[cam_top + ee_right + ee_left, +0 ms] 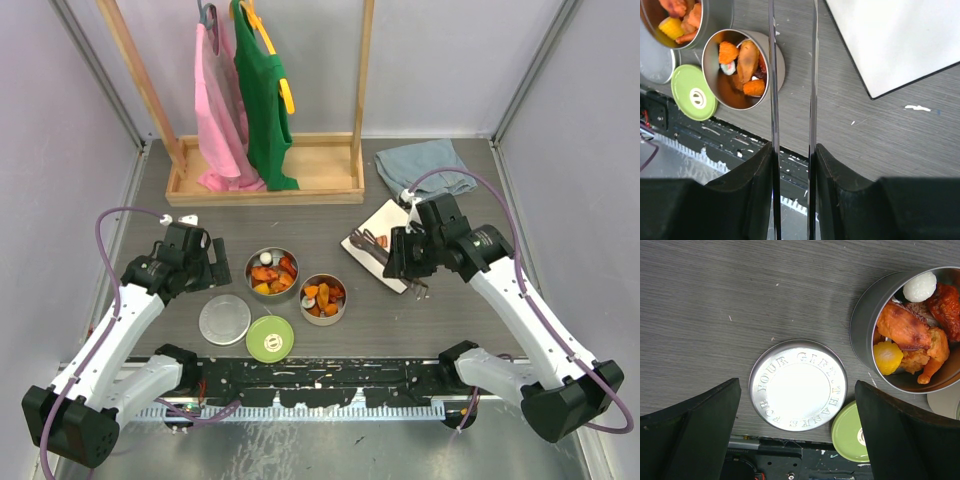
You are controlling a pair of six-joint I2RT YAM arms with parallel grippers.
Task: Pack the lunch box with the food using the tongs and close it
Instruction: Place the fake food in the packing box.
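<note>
The lunch box is two round steel tins. The left tin (272, 271) (862, 325) and the right tin (323, 299) (777, 60) both hold food (910, 335) (747, 65) in orange, red and white chunks. A flat steel lid (224, 319) (797, 385) and a lime-green lid (270, 338) (692, 92) lie on the table in front of them. My left gripper (208, 264) (797, 440) hangs open over the steel lid, touching nothing. The right gripper (415, 272) (793, 155) is shut on the two thin arms of the tongs (772, 75). Their tips run out of the wrist view.
The white square plate (392, 222) (890, 40) lies under and behind my right gripper. A grey cloth (425, 165) sits at the back right. A wooden rack (265, 185) with a pink and a green garment stands at the back. A black rail (330, 375) runs along the near edge.
</note>
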